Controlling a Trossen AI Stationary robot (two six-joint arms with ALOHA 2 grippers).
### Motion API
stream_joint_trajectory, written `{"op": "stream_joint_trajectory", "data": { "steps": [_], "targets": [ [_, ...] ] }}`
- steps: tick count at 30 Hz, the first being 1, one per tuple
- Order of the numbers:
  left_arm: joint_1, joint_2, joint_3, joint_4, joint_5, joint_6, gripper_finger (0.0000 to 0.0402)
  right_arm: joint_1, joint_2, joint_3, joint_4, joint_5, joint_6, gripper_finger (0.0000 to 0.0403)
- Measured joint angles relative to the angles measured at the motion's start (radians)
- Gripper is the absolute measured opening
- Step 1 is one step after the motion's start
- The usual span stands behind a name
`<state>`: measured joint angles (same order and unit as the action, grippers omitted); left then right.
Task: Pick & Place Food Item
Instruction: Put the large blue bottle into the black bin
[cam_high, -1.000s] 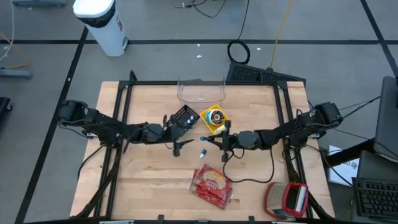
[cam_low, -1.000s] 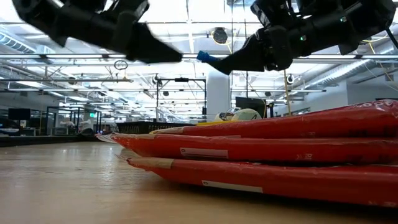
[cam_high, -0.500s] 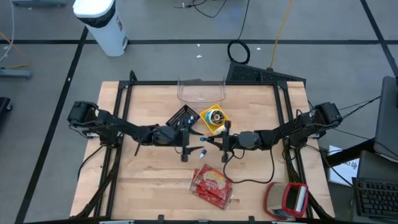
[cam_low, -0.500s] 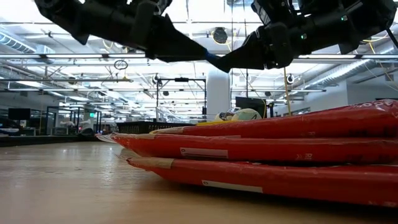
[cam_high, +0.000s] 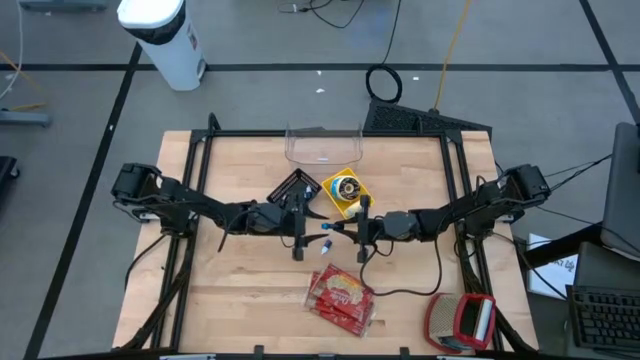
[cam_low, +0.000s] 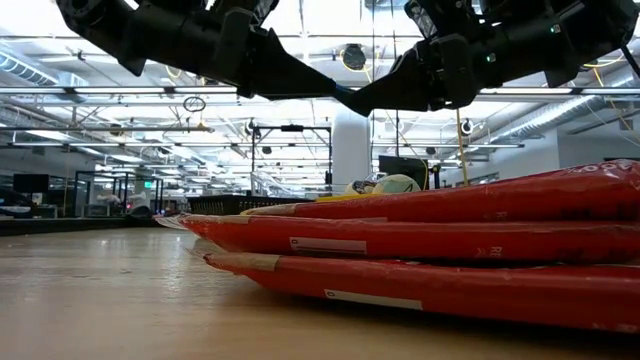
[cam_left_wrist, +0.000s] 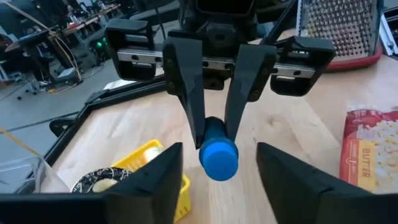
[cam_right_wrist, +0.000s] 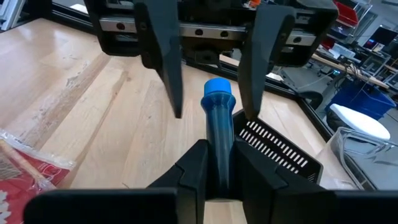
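Observation:
A blue tube (cam_right_wrist: 219, 124) with a blue cap (cam_left_wrist: 217, 158) hangs level above the middle of the table (cam_high: 230, 290). My right gripper (cam_right_wrist: 219, 155) is shut on it, reaching in from the table's right (cam_high: 338, 226). My left gripper (cam_left_wrist: 219, 152) comes from the left and faces it, open. Its two fingers (cam_right_wrist: 166, 68) stand on either side of the cap end with a gap on each side. In the low view both grippers meet high above the table, left gripper (cam_low: 300, 85) against right gripper (cam_low: 375, 98), and the tube is hidden there. My right gripper pinches the tube's body (cam_right_wrist: 219, 146) between its two fingers. The fingers lie level and along the tube, coming from the table's right. The cap end (cam_right_wrist: 219, 90) sticks out past the fingertips toward the left gripper. The tube is lifted clear of the table.
A yellow basket (cam_high: 345, 190) and a black slotted rack (cam_high: 295, 186) lie just beyond the grippers, with a clear tub (cam_high: 323, 145) at the far edge. Red packets (cam_high: 342, 297) lie nearer, a small blue and white thing (cam_high: 325, 247) sits below the grippers, and a grater (cam_high: 462, 320) stands near right.
My left gripper has moved toward the table's right, up to the right gripper, until its fingers stand around the tube's cap end. In the low view the left finger now covers the blue cap. The right gripper and the tube have kept still.

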<state>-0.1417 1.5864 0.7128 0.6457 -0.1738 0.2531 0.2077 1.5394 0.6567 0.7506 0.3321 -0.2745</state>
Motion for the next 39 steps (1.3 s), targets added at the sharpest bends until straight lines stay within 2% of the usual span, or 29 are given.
{"op": "stream_joint_trajectory", "data": {
  "steps": [7,12,19,24,29,34,39],
  "targets": [
    [0.0,0.0,0.0,0.001,0.0,-0.033,0.0108,0.0,0.0,0.0,-0.002,0.002,0.0,0.0059],
    [0.0,0.0,0.0,0.0,0.002,-0.052,0.0072,0.0,-0.001,0.0,-0.016,0.003,0.006,0.0059],
    [0.003,0.0,0.0,0.005,-0.008,-0.049,0.0076,0.0,-0.001,0.0,-0.014,0.003,0.049,0.0067],
    [0.008,-0.009,0.0,0.006,-0.042,-0.049,0.0063,-0.002,-0.001,0.0,-0.002,0.016,0.12,0.0102],
    [0.008,-0.023,0.0,-0.036,-0.153,-0.067,0.0062,0.002,-0.021,0.0,-0.014,0.07,0.224,0.0149],
    [0.022,-0.052,-0.001,-0.173,-0.278,-0.148,0.0059,0.006,-0.076,0.0,-0.101,0.052,0.282,0.0182],
    [0.063,-0.1,-0.031,-0.252,-0.314,-0.211,0.0059,0.007,-0.113,0.0,-0.152,0.057,0.302,0.0193]
  ]
}}
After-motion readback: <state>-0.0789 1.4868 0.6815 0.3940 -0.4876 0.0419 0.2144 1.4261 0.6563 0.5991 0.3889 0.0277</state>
